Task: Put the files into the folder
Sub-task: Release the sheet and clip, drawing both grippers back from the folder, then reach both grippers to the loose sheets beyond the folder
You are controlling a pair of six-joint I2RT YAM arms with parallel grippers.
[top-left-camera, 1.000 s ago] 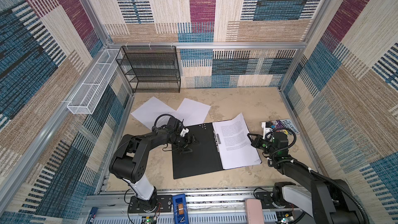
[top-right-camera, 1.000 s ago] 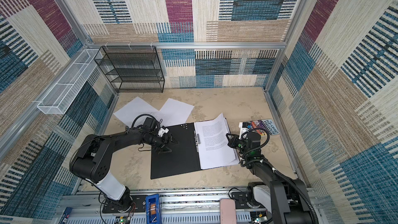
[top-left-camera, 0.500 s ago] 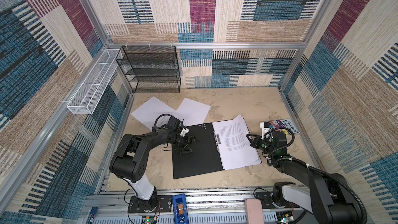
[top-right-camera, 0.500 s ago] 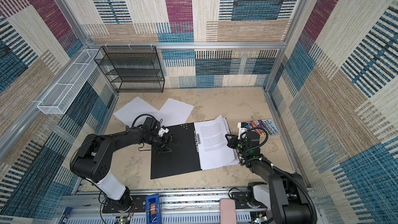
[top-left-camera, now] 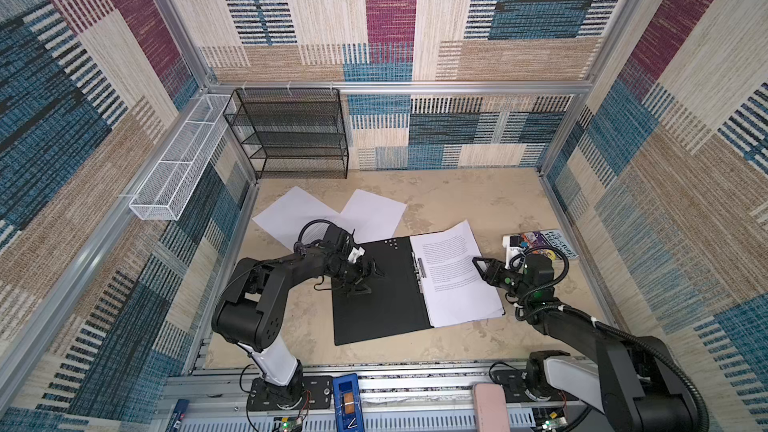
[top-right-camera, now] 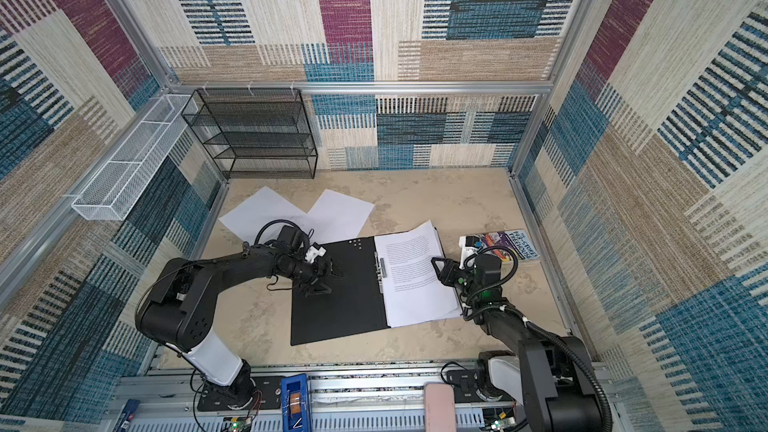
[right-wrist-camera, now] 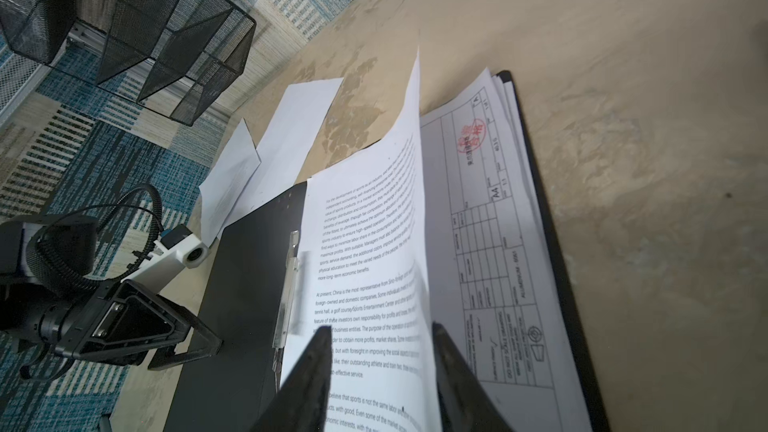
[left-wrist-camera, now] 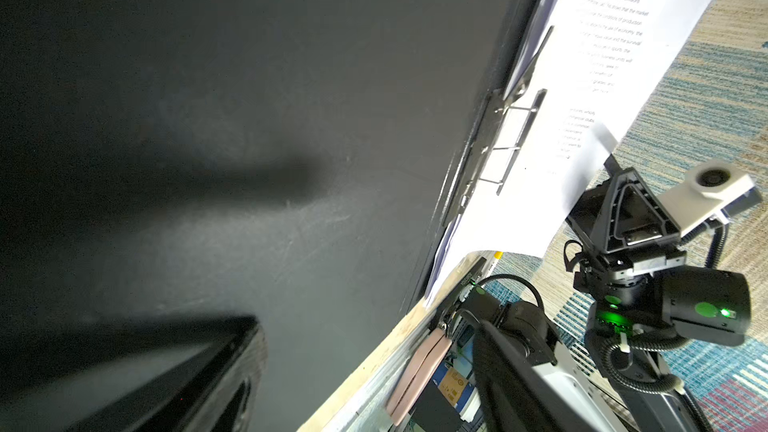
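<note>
The right gripper (right-wrist-camera: 380,328), jaws parted about the printed sheet (right-wrist-camera: 374,243), appears to be laying it in the open folder (top-right-camera: 332,309) at centre frame, whose black cover (top-left-camera: 378,317) the wide-spread left gripper (top-left-camera: 368,282) rests on; next, probably, the loose sheets (top-left-camera: 299,220) upper left need fetching.

Soft even light in both top views, faint shadows, rails (top-left-camera: 399,87) bowed at edges, left wrist view dim, blurred shadow on the folder (left-wrist-camera: 332,76), right wrist view brighter, right end effector (right-wrist-camera: 381,326) out of focus
</note>
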